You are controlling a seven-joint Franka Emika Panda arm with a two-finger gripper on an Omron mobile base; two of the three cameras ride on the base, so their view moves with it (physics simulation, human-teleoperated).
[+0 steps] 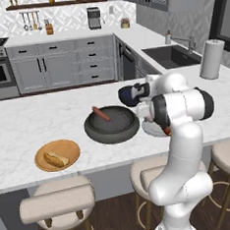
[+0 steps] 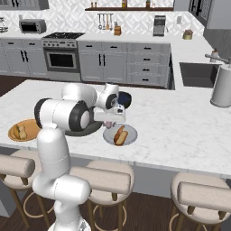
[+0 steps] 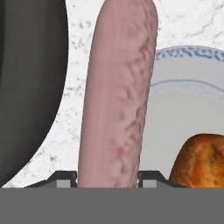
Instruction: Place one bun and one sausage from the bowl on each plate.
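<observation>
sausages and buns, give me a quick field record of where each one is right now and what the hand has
hand: shut on the pink sausage, above the counter between the dark bowl and the grey plate
grey plate: one bun on it, no sausage yet
wooden plate: one bun on it, no sausage
dark bowl: reddish sausage lying against its far rim
left to do: a sausage for each plate

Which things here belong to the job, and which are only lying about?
Job: dark bowl, red sausage, pink sausage in the claw, two buns, wooden plate, grey plate.
Idle: blue bowl, paper towel roll.
</observation>
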